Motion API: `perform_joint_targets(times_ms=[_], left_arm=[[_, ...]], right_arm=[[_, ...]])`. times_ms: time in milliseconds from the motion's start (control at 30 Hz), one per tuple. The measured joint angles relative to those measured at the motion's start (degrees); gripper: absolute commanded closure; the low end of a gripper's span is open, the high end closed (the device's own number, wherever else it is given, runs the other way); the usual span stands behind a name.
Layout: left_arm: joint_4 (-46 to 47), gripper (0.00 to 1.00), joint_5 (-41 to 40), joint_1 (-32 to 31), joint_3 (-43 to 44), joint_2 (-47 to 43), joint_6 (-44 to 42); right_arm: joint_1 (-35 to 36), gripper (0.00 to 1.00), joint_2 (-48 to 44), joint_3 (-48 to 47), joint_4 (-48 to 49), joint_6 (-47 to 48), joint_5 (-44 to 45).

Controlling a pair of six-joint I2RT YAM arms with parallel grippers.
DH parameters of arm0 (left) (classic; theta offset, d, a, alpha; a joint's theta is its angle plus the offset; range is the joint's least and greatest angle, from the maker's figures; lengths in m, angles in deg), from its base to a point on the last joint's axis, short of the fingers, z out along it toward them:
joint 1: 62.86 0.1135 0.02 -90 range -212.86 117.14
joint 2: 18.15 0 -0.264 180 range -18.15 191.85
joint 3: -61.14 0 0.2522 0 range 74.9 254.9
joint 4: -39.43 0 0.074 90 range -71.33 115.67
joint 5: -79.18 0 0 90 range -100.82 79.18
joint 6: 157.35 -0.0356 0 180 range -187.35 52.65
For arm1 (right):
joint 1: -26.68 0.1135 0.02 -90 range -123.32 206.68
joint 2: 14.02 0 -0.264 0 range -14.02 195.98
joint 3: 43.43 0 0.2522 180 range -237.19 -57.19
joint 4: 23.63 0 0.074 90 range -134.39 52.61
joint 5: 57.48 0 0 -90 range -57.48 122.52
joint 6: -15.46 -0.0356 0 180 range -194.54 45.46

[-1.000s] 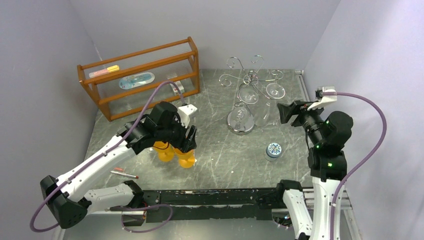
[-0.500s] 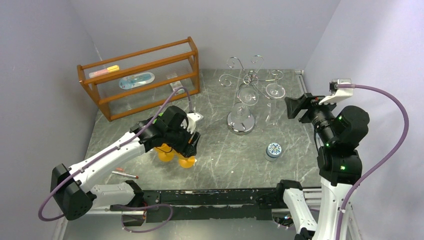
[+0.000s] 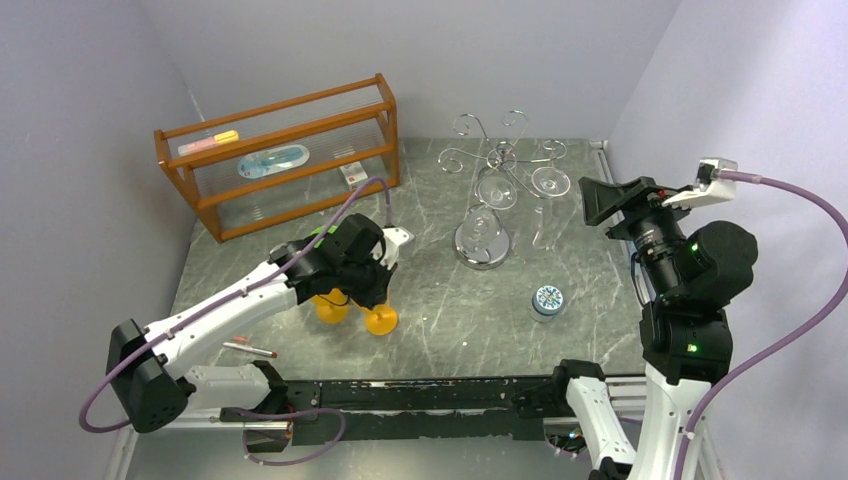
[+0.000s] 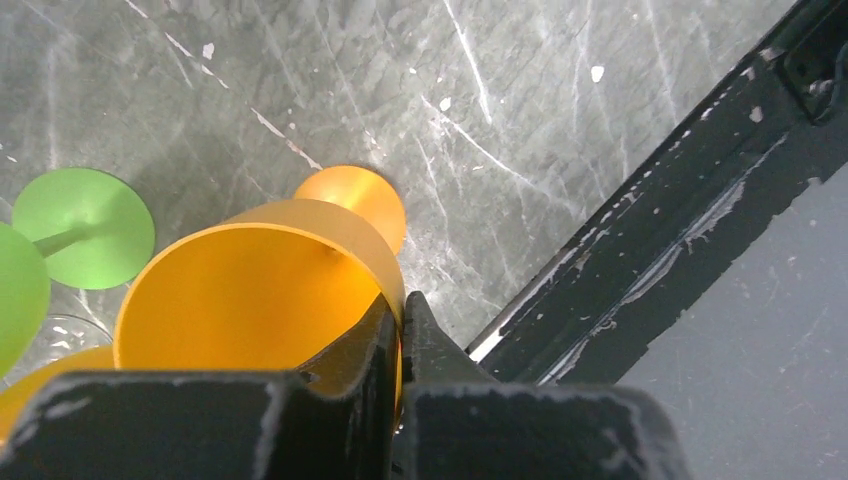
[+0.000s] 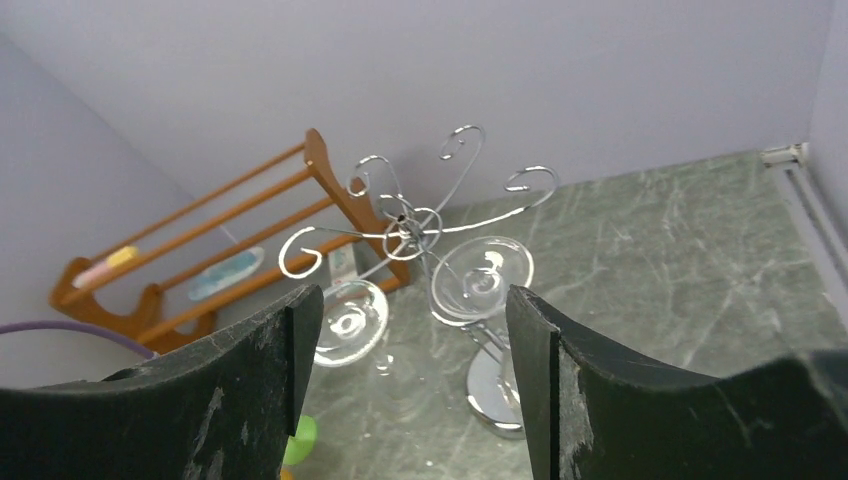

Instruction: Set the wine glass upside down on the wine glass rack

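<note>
The left claw [image 4: 400,325] is pressing its two fingers together on the thin wall of the orange wine glass [image 4: 250,285]. One finger is sitting inside the bowl and the other outside it. The bowl is opening toward the claw, and the glass's round foot is showing just past the rim, low by the grey marbled table [image 4: 520,90]. Whether the foot is touching the table cannot be told. On the inner finger's side, a green wine glass [image 4: 85,225] is standing near. A second orange glass [image 4: 30,390] is peeking in just beside the held one. On the outer finger's side, the black rail [image 4: 650,260] is running close by. Behind this claw, back along its arm, a red pen [image 3: 250,348] is lying on the table.

The right claw [image 5: 412,295] is hanging in the air with its fingers spread wide, gripping nothing. Ahead of it and lower down, well apart, the wine glass rack [image 5: 405,225] is standing on its shiny round base. Two clear glasses [image 5: 350,320] are hanging upside down from its scroll arms. Past the rack, a wooden shelf [image 5: 200,265] is standing against the wall. Below and behind this claw, a small round patterned lid [image 3: 546,299] is lying on the table.

The held orange glass is sitting well apart from the rack.
</note>
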Motion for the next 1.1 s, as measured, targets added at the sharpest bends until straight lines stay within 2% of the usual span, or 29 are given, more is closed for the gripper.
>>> perform_joint_targets(times_ms=[133, 267, 400, 467, 700, 1100], left_arm=[[-1.7, 0.95, 0.0, -0.1, 3.6, -1.2, 0.6], [-2.1, 0.95, 0.0, -0.1, 11.6, -5.1, 2.1], [1.0, 0.95, -1.4, -0.2, 20.7, -12.0, 4.3], [3.9, 0.95, -3.4, -0.2, 22.1, -15.6, 5.6], [22.7, 0.95, -10.1, -0.2, 15.7, -26.8, 10.8], [58.1, 0.95, -14.3, -0.3, 0.3, -26.7, 17.5]], right_arm=[[0.0, 0.28, 0.5, 0.0, 1.9, -4.2, -1.3], [0.0, 0.25, 1.3, 0.0, 3.9, -7.9, -4.4], [0.0, 0.16, 1.8, 0.1, 7.3, -12.0, -8.2], [0.0, 0.15, 1.6, 0.8, 10.3, -14.5, -9.9], [0.0, 0.15, 1.4, 4.1, 20.6, -22.8, -15.7], [0.0, 0.15, 3.9, 7.7, 36.7, -37.7, -20.5]])
